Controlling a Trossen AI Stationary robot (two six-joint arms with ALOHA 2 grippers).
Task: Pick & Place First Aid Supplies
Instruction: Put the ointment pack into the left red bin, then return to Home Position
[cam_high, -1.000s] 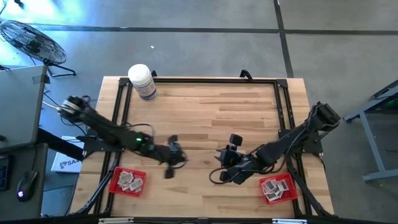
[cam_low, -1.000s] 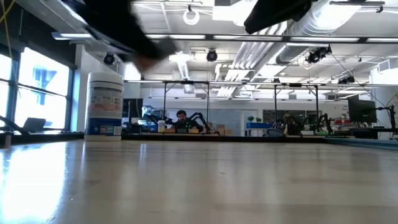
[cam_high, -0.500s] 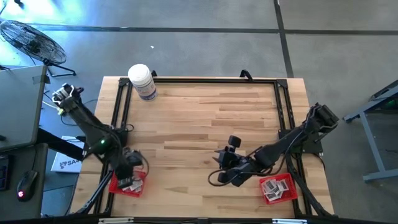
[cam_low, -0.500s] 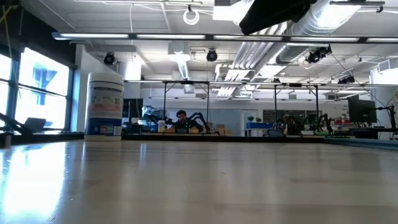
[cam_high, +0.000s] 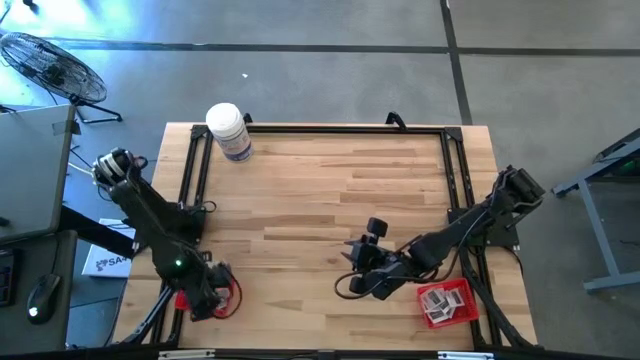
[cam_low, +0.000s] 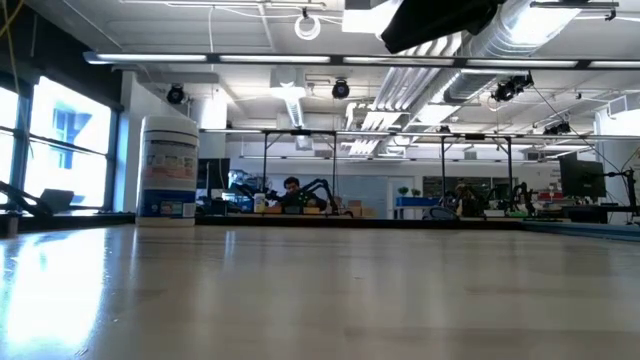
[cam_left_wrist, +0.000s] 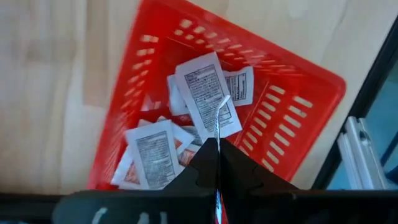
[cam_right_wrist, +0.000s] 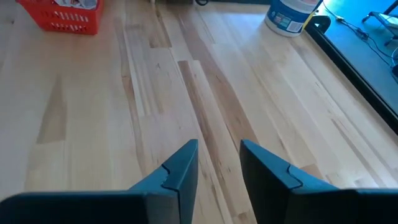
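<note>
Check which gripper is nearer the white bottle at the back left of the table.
Left, narrowly by the high view. The left gripper hangs over the red tray at the front left; the white bottle is straight behind it. The right gripper hovers mid-table, diagonally off.

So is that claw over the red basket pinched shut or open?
Shut. The left claw hangs above the red basket with its fingers pressed together, a thin white edge of a packet nipped between them.

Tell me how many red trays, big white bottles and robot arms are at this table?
Red trays: 2, the left tray and the right tray
White bottle: 1
Robot arms: 2, the left arm and the right arm
Total: 5
</note>
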